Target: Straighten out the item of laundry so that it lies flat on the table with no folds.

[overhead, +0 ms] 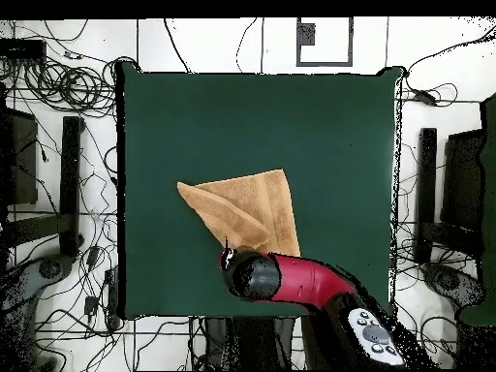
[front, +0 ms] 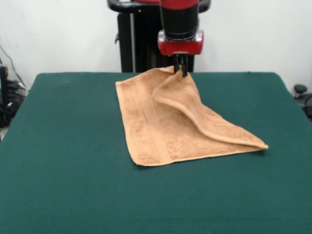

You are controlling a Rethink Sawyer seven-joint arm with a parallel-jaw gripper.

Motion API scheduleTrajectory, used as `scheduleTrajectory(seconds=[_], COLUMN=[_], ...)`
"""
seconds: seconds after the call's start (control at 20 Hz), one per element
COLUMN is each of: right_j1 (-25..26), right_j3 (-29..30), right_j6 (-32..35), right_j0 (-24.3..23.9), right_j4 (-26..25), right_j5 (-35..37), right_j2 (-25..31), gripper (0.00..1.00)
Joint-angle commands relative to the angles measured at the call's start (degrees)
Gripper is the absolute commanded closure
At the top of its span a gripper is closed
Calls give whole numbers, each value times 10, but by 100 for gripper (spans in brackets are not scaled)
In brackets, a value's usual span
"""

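Note:
The tan-orange terry towel [front: 165, 122] lies on the dark green table [front: 73, 185], toward the far side near the robot. One corner is lifted, so a fold runs as a raised ridge from the far edge down to the right corner. My gripper [front: 180, 68] hangs from the red and black arm and is shut on that lifted corner, holding it a little above the table. In the overhead view the towel [overhead: 254, 211] spreads out from the arm's head [overhead: 254, 274], which hides the gripper itself.
The black pedestal [front: 134, 39] stands behind the table's far edge. Cables and dark stands [overhead: 68, 174] surround the table [overhead: 320, 126] on the floor.

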Motion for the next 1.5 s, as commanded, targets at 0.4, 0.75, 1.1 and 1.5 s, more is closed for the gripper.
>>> scheduleTrajectory(seconds=[0.4,0.75,1.1,1.5], right_j1=[78,97,95,91], right_j3=[-65,-88,-93,-92], right_j6=[57,24,28,37], right_j0=[44,13,-4,-11], right_j4=[-48,-77,-95,-98], right_j5=[-153,-170,-165,-156], right_j2=[6,49,65,64], gripper=[100,100,100,100])
